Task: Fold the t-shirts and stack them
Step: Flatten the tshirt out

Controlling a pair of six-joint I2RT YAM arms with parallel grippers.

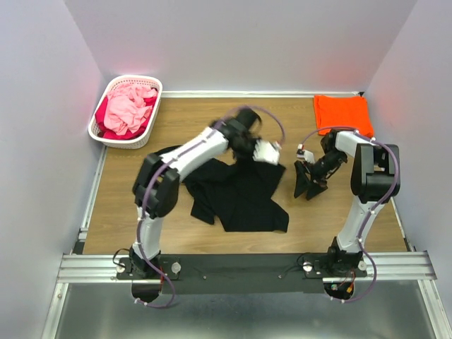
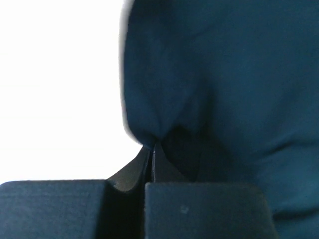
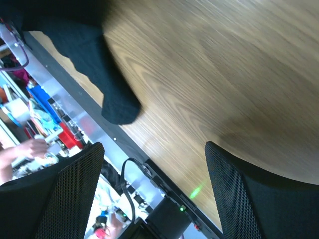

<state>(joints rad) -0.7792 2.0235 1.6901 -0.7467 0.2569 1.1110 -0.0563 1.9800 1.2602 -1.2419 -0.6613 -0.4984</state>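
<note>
Left gripper [image 1: 271,157] clenched on the far right edge of the large, soft black t-shirt [image 1: 240,194], a pinch of cloth held between the jaws. Rest of the black t-shirt spread rumpled on the brown wooden table [image 1: 176,120]. Right gripper [image 1: 308,185] just beside the black t-shirt on its right, apart from it, jaws spread wide, grasping nothing. Bright orange t-shirt [image 1: 342,113], folded flat, well beyond the black t-shirt toward the far right. White lattice plastic basket [image 1: 106,133] with pink and red clothes [image 1: 129,109] well to the far left of the black t-shirt.

From the left wrist, a close look at the grip itself: dark fingers [image 2: 209,211] pressed together, cloth bunched at the tips and filling most of the picture. From above, only a blurred gripper at that spot. From the right wrist, two mesh-textured pads [image 3: 65,194] with bare wood between them and one corner of the black t-shirt further away, not touching.

Upper left part of the black t-shirt covered by the left arm. Sleeves and collar hard to make out. Background behind the cloth in the left wrist view washed out to white.
</note>
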